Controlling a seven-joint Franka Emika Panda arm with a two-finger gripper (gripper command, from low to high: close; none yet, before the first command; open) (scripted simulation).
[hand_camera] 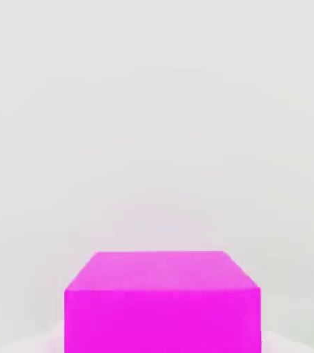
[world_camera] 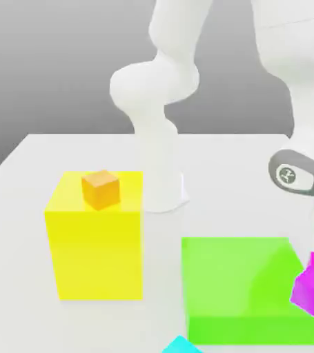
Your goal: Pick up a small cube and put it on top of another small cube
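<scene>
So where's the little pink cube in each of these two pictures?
Exterior view: the pink cube sits at the exterior view's lower right, overlapping the green block's right edge.
Hand view: the same cube is close up, at the middle of the frame's edge.
Shared landmark: the pale tabletop behind it.

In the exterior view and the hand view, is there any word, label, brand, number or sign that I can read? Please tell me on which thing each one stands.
No readable words or numbers.
A round emblem sits on the grey cap of the arm's wrist; it is a mark, not legible text.
The yellow block, orange cube, green block and magenta cube have plain faces.
</scene>
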